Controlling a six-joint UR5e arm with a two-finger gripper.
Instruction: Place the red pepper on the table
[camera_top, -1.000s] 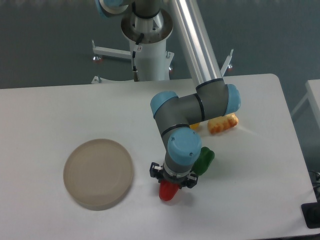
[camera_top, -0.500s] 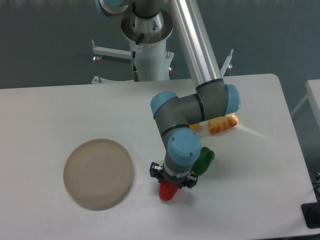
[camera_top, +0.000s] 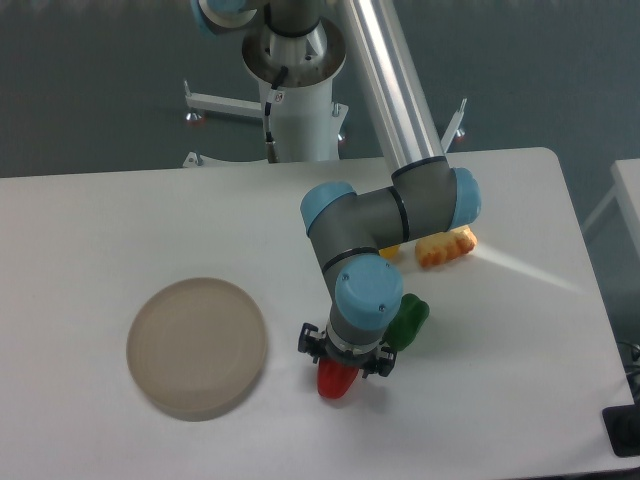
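The arm bends down over the bench (camera_top: 120, 210), its tool (camera_top: 341, 368) pointing straight down. The red pepper (camera_top: 337, 381) protrudes at the tool's 6 o'clock, loose between its opening fingers, with the green pepper (camera_top: 409, 320) at 1 o'clock.

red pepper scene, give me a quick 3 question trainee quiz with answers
1. True or false: the red pepper lies on the round beige plate.
2. Which item sits right beside the wrist, on the side away from the plate? A) green pepper B) yellow pepper C) plate
3. Fill in: the end effector is directly above the ____ pepper.

Key
1. False; it is over the white table, apart from the plate.
2. A
3. red; whether it is gripped cannot be seen.
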